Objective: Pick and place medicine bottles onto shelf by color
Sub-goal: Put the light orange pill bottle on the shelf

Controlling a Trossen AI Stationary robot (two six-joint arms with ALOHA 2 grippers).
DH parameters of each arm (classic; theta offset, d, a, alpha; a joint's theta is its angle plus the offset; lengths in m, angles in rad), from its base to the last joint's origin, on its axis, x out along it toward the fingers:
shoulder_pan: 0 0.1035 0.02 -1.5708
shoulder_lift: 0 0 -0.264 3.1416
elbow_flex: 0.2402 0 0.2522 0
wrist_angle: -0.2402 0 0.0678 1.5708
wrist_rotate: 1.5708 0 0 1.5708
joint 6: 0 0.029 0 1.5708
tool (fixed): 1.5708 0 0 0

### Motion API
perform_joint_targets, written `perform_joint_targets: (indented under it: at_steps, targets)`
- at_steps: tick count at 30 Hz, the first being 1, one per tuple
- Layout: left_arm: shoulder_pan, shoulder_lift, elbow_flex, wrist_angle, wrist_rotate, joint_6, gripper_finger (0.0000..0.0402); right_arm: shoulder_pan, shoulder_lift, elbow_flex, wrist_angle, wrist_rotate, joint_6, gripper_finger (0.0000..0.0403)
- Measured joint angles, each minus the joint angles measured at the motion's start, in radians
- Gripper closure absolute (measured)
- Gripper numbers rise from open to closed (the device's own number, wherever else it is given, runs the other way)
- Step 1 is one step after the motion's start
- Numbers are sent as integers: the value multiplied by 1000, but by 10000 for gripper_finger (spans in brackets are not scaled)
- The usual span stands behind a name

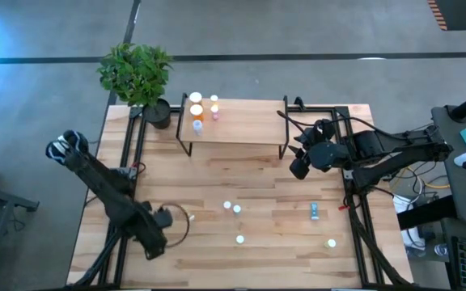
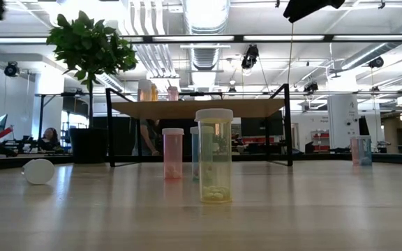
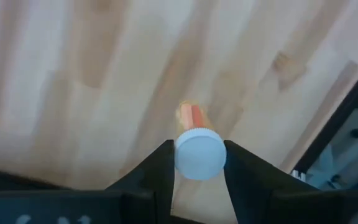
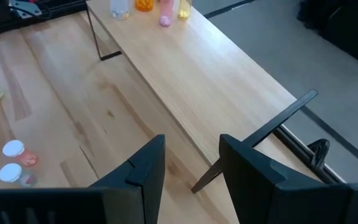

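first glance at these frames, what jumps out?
The left gripper, near the table's front-left corner, is shut on an orange bottle with a white cap. Five bottles cluster at the left end of the shelf, beside the potted plant. The right gripper hangs open, holding nothing, by the shelf's right end.

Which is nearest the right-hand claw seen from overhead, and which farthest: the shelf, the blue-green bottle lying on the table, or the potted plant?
From the right gripper in the high view:
1. The shelf, just beside it toward the table's middle.
2. The blue-green bottle, lying on the tabletop on the near side of the gripper.
3. The potted plant, far off at the table's far left corner.
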Motion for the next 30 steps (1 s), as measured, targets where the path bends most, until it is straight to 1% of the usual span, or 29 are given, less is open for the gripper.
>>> perform_joint_targets:
  at_steps: [4, 8, 11, 14, 18, 21, 24, 26, 30]
  targets:
    - [123, -90, 24, -107, 6, 50, 297, 0, 0, 0, 0, -1, 11, 259]
    - [291, -162, 49, -184, 6, 134, 298, 0, 0, 1, -2, -2, 47, 259]
    - [442, -191, 80, -216, 19, 233, 298, 0, 0, 1, -14, -10, 85, 259]
    - [595, -182, 143, -250, 54, 381, 298, 10, 0, 1, -18, -24, 123, 259]
    - [760, -91, 294, -346, 66, 635, 298, 26, 0, 1, -41, -27, 178, 259]
    - [860, 22, 457, -440, 57, 820, 298, 27, 0, 1, -67, -27, 221, 259]
    - [934, 155, 644, -522, 45, 983, 298, 26, 0, 1, -86, -27, 253, 259]
    - [971, 240, 771, -549, 36, 1056, 298, 26, 0, 1, -87, -27, 263, 259]
    - [1023, 371, 994, -551, 23, 1171, 298, 26, 0, 1, -90, -26, 282, 259]
